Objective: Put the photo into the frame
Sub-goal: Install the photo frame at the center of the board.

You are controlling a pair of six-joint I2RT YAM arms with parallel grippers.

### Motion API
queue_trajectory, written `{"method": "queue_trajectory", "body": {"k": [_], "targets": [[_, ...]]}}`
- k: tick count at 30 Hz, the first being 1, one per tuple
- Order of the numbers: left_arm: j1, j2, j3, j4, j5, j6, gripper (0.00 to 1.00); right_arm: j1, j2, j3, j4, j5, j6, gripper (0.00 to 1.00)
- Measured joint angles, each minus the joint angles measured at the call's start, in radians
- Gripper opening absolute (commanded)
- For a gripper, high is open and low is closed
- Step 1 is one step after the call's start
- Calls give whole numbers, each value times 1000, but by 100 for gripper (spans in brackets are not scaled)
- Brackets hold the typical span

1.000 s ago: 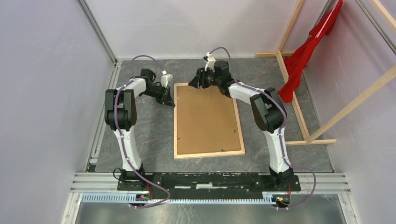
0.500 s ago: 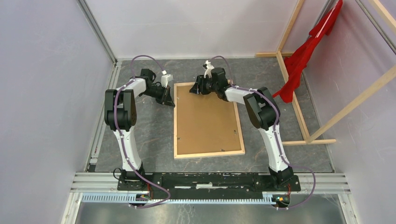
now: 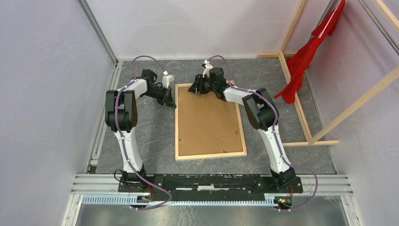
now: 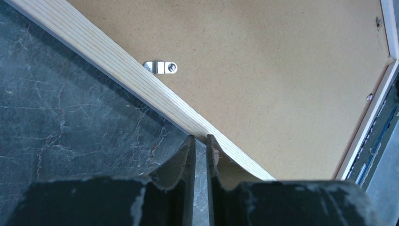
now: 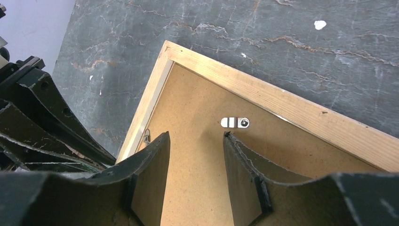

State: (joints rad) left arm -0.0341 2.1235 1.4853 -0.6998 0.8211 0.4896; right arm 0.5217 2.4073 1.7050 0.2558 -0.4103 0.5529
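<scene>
The frame [image 3: 177, 122] lies face down on the dark floor, its bare wood back up, with the brown backing board [image 3: 207, 120] set inside it. The photo is hidden. My left gripper [image 3: 169, 101] is shut and empty, its tips [image 4: 201, 137] against the frame's outer left edge [image 4: 117, 66], near a metal clip [image 4: 161, 67]. My right gripper [image 3: 196, 88] is open and empty above the backing board [image 5: 197, 179] at the frame's far left corner [image 5: 291, 110]. Its tips [image 5: 195, 134] are just short of another metal clip [image 5: 235, 123].
A red cloth [image 3: 310, 52] hangs on bare wooden beams [image 3: 301, 117] at the right. Pale walls close in the left and the back. A metal rail [image 3: 211, 181] runs along the near edge. The left gripper's fingers [image 5: 42, 122] show at the left of the right wrist view.
My right gripper has moved down over the frame's far left corner. The left arm and the frame have not moved.
</scene>
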Motion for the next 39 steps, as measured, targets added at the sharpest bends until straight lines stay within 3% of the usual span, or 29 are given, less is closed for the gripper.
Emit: {"method": "queue_trajectory", "body": {"k": [39], "targets": [[-1, -4, -3, 3, -6, 0, 18, 7, 56, 78, 2, 90, 39, 45]]}}
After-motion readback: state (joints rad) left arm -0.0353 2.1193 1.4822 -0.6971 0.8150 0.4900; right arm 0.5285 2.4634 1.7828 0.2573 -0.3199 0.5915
